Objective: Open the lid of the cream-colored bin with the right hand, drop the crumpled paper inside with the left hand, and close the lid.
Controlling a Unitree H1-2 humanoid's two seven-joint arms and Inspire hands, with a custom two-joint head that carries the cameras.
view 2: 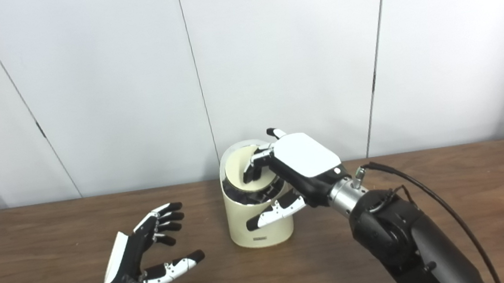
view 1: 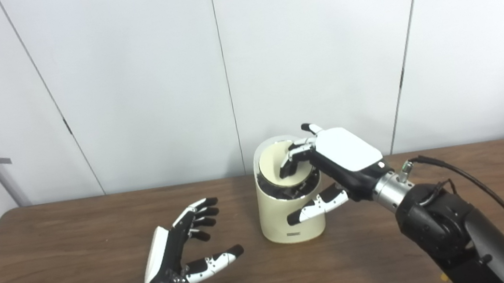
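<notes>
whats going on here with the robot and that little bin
The right hand rests its fingers on the lid of the cream-colored bin, which looks tilted partly open. The left hand hangs open and empty over the table, left of the bin. No crumpled paper shows in either view.

No legible text anywhere; perhaps a tiny, blurred label low on the cream bin (view 1: 292,224).
</notes>
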